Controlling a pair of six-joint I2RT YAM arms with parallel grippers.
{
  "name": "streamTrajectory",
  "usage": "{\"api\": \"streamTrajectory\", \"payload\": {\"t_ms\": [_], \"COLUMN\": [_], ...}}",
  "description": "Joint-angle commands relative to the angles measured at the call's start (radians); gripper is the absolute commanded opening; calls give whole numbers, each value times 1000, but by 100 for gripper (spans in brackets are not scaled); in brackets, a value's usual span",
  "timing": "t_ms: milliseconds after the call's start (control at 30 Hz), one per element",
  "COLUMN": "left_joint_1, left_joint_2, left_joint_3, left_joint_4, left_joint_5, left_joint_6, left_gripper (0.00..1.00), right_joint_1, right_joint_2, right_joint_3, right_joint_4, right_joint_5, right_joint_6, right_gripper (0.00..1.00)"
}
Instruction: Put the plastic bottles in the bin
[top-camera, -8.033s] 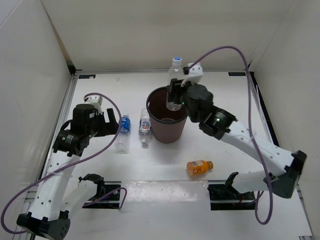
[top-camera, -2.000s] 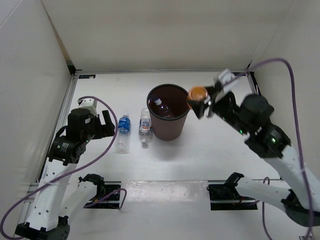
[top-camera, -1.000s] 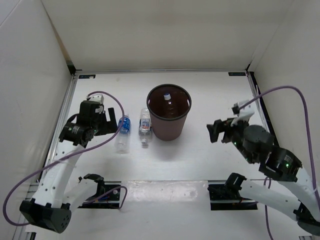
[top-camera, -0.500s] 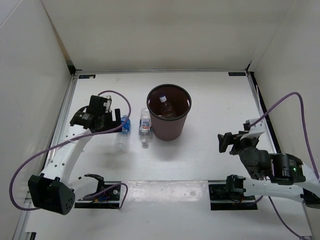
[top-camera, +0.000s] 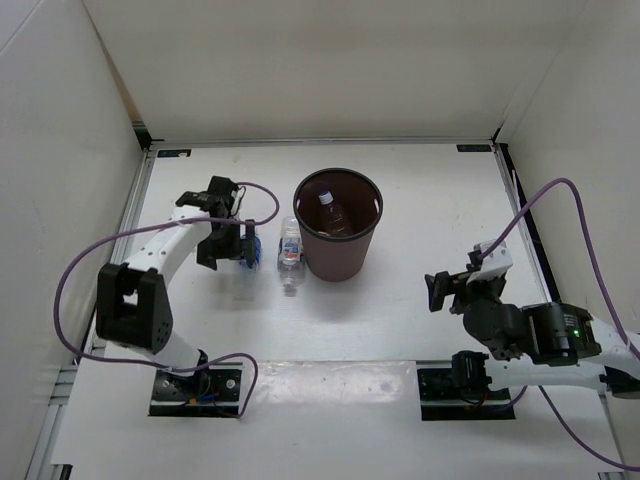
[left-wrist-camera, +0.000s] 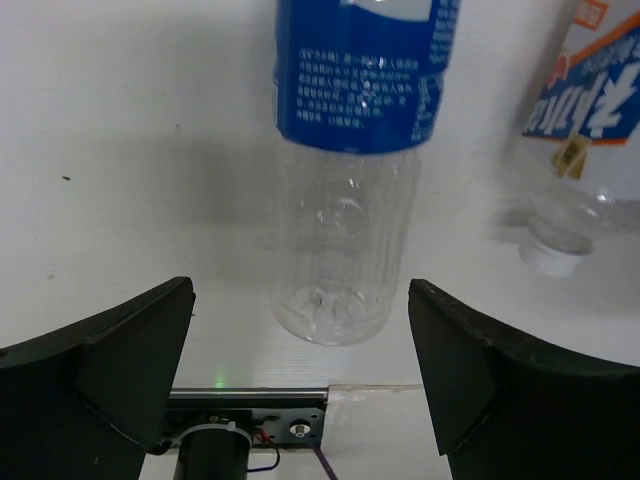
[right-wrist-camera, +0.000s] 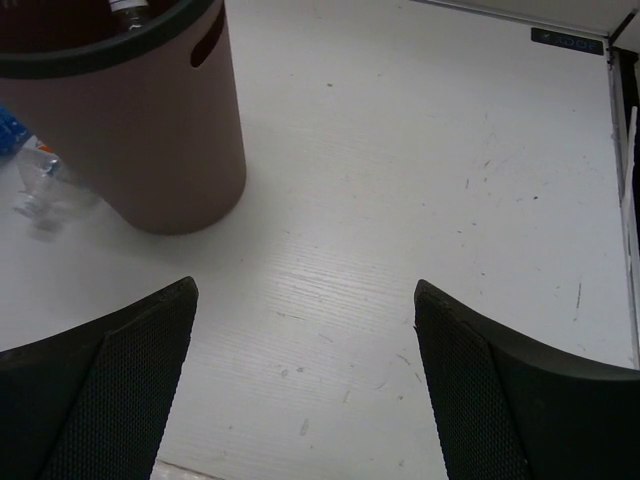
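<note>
left end effector (top-camera: 232, 246): wide, around blue-label bottle (left-wrist-camera: 345, 250), left centre | right end effector (top-camera: 449, 289): wide, empty, lower right

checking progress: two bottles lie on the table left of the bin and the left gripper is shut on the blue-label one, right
Not shut. The left wrist view shows the left gripper open, its fingers wide apart and clear of the blue-label bottle. That one and the pale-label bottle lie on the table left of the bin.
</note>
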Motion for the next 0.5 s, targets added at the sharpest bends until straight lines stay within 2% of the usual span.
{"api": "streamTrajectory", "payload": {"t_ms": [0,133,267,400,433,467], "left_joint_1": [28,41,41,40,41,43], "left_joint_2": [75,210,273,281,275,267], "left_joint_3": [58,89,91,91,94,95], "left_joint_4": [-9,-13,-24,-22,-18,-19], "left_joint_5": [11,139,120,137,143,145], "left_joint_6": [20,37,39,42,43,43], "left_gripper": [100,100,98,79,68,63], "right_joint_1": [40,58,83,73,73,73], "right_joint_2": [-16,-27,-47,-54,-56,-61], "right_joint_3": [6,9,3,5,5,3], "right_joint_4": [67,64,66,66,62,69], "right_joint_5": [11,6,12,12,9,15], "right_joint_6": [-42,-41,-41,-35,-32,-33], "right_gripper": [90,90,90,90,90,90]}}
